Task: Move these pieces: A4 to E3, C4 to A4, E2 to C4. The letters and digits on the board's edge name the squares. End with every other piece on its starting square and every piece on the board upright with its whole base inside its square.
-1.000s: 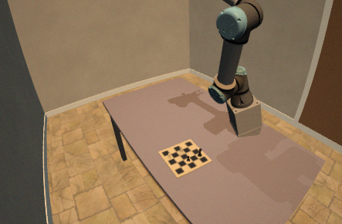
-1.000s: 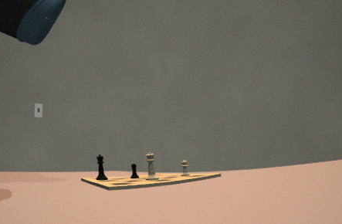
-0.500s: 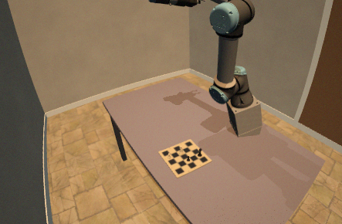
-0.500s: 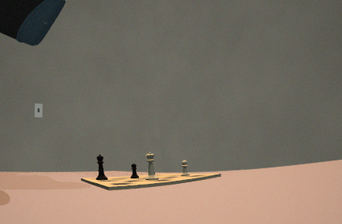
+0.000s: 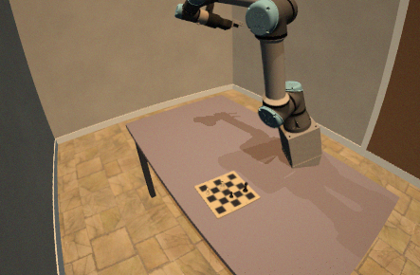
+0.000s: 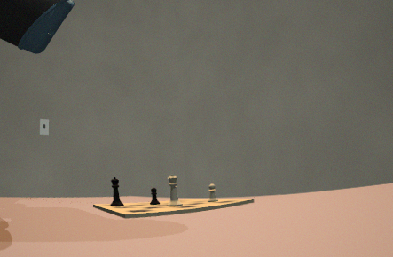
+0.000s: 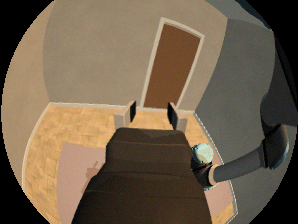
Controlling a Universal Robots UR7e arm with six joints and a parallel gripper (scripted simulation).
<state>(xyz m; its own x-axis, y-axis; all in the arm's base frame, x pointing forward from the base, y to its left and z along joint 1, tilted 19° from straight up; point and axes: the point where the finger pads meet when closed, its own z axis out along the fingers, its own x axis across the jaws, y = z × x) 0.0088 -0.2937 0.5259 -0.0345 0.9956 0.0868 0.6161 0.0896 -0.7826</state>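
Observation:
The chessboard [image 5: 228, 207] [image 6: 119, 211] lies on the table with four pieces upright on it. A tall black piece [image 5: 246, 187] [image 6: 115, 192] stands near one edge, with a small black pawn [image 5: 231, 194] [image 6: 154, 196] closer to the middle. A tall white piece [image 5: 222, 184] [image 6: 173, 191] and a small white pawn [image 5: 208, 192] [image 6: 212, 193] stand on the other side; both are faint in the top view. The edge letters and digits are too small to read. My gripper [image 5: 239, 25] [image 7: 151, 108] is open and empty, high above the table and far from the board.
The table [image 5: 179, 142] carries the arm's base block [image 5: 303, 147] behind the board. The arm's shadow falls across the table near the board. Walls and a brown door [image 7: 172, 65] stand beyond the table.

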